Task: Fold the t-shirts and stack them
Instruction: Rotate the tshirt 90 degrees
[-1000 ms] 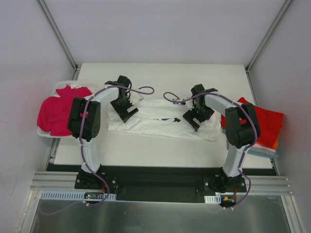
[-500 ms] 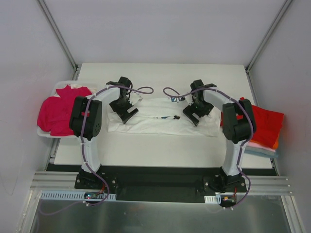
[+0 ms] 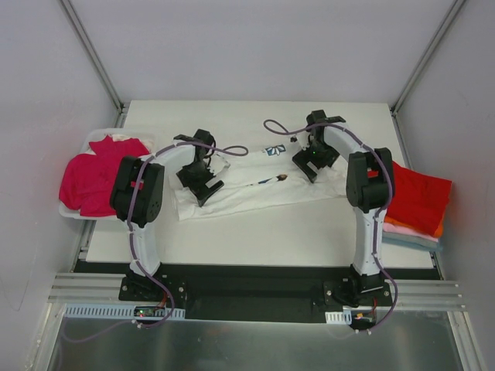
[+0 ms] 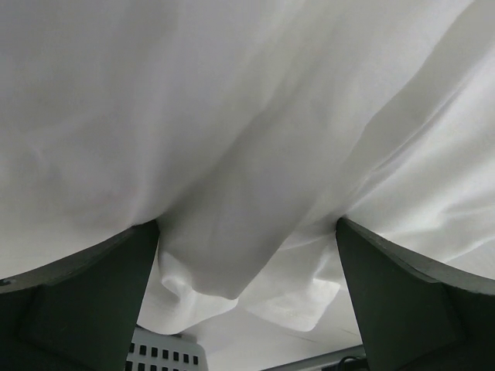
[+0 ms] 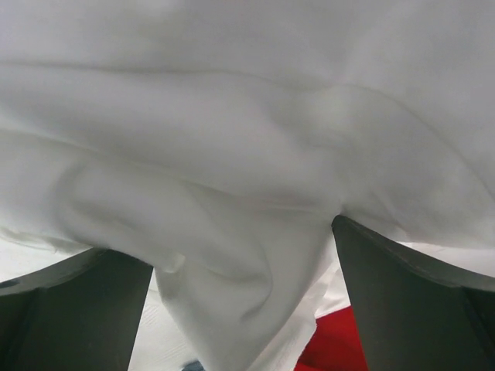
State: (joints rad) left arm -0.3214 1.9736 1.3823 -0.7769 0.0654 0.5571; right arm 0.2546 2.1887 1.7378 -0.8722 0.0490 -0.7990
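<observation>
Both arms have moved in the last second. The right claw (image 3: 312, 161) has swung toward the far edge of the tabletop (image 3: 255, 239) and the left claw (image 3: 199, 184) has eased slightly toward the near edge. The white t-shirt (image 3: 247, 192) under them lay roughly square to the edges and now lies slanted, its right end carried farther back. Both claws stand wide open. In each wrist view the dark fingers (image 4: 85, 294) are spread to the sides of the picture and white cloth sags loosely between them, draped rather than pinched, so neither appears to be gripping. Each claw sits on one end of the shirt, left and right of the tabletop's middle, probably so the two ends can be worked together to straighten the cloth for a fold. A small blue print (image 3: 272, 151) shows on the shirt's far side. Crumpled at the left edge, the magenta t-shirt (image 3: 89, 182) spills over a white bin (image 3: 71, 210), likely waiting its turn. At the right edge a red t-shirt (image 3: 418, 197) lies flat on top of pink, orange and light-blue layers (image 3: 414, 234) overhanging the tabletop, which looks like the finished stack. I judge this shirt is only partly folded.
</observation>
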